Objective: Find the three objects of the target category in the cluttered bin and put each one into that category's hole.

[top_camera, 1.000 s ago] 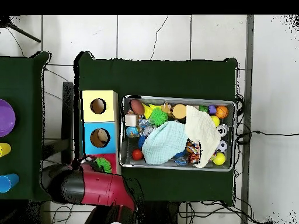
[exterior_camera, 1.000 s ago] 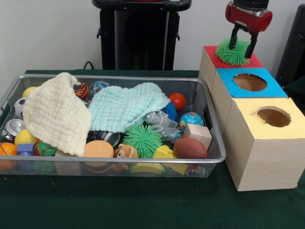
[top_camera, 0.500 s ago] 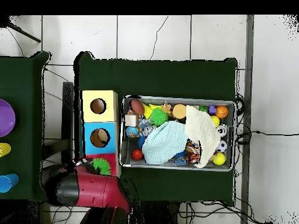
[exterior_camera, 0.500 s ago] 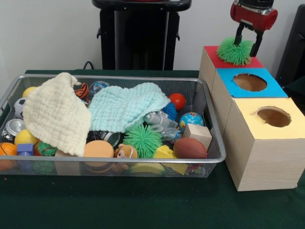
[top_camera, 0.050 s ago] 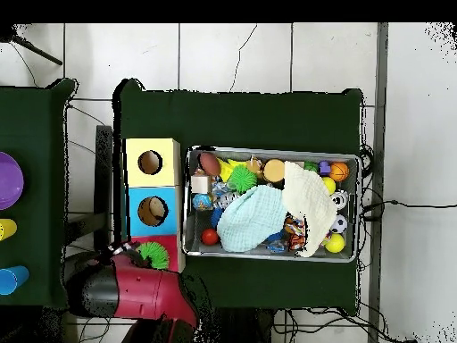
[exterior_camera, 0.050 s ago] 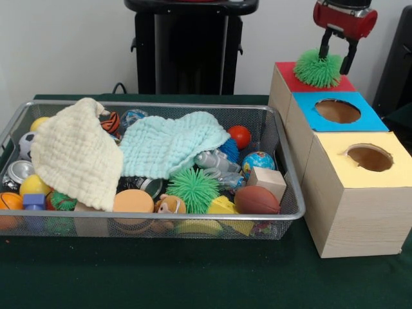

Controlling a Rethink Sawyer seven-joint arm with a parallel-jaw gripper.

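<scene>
While its two dark fingers (exterior_camera, 0.050 s ago: 326, 42) hang spread apart, the red hand (exterior_camera, 0.050 s ago: 338, 56) hovers just above a green spiky ball (exterior_camera, 0.050 s ago: 317, 69), holding nothing. One fingertip reaches down to the ball's top, the other hangs beside its right edge, and whether they touch its spikes cannot be told. That ball sits on the red box (exterior_camera, 0.050 s ago: 288, 82), covering the middle of its top.

Seen from overhead, the same ball (top_camera, 0.050 s ago: 155, 254) lies on the red top just beside the arm (top_camera, 0.050 s ago: 134, 291).

Next in the row, touching the red box, stands a blue box (exterior_camera, 0.050 s ago: 310, 126) with a round hole (exterior_camera, 0.050 s ago: 337, 111) in its top. After it comes a yellow box (exterior_camera, 0.050 s ago: 360, 196) with its own hole (exterior_camera, 0.050 s ago: 369, 157). All three stand on a dark green tabletop (exterior_camera, 0.050 s ago: 193, 273).

Beside the boxes sits a wire-mesh bin (exterior_camera, 0.050 s ago: 282, 156) full of small toys. A second green spiky ball (exterior_camera, 0.050 s ago: 192, 188) lies near the bin's front, in the open. A cream cloth (exterior_camera, 0.050 s ago: 74, 154) covers one end of the pile, and a pale mint cloth (exterior_camera, 0.050 s ago: 168, 144) covers the middle. Around them show a red ball (exterior_camera, 0.050 s ago: 239, 136), a globe ball (exterior_camera, 0.050 s ago: 258, 162), a wooden block (exterior_camera, 0.050 s ago: 266, 181), a brown football (exterior_camera, 0.050 s ago: 257, 200) and an orange disc (exterior_camera, 0.050 s ago: 133, 201). Part of another green spiky toy (exterior_camera, 0.050 s ago: 63, 201) peeks from under the cream cloth.
</scene>
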